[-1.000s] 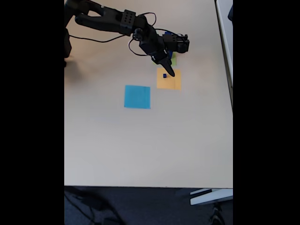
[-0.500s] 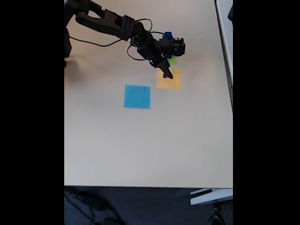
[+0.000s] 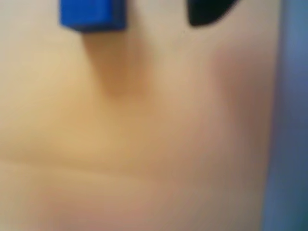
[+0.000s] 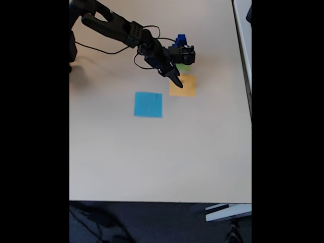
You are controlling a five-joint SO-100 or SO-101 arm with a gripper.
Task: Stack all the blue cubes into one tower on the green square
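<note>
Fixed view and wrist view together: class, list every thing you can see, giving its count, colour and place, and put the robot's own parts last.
Table: one, beige, under everything.
Light blue square: one, flat on the table, left of the orange square in the fixed view.
Orange square: one, flat, partly under the gripper.
Green square: one, pale yellow-green, just beyond the orange square, mostly hidden by the arm.
Blue cube: one, dark blue, on orange paper beside a fingertip in the wrist view.
Tower: one, dark blue, behind the gripper; cube count unclear.
Cable: one, black, hanging under the arm.
Arm: one, black, reaching in from the top left.
Gripper: one, black, over the orange square; open or shut unclear.
</note>
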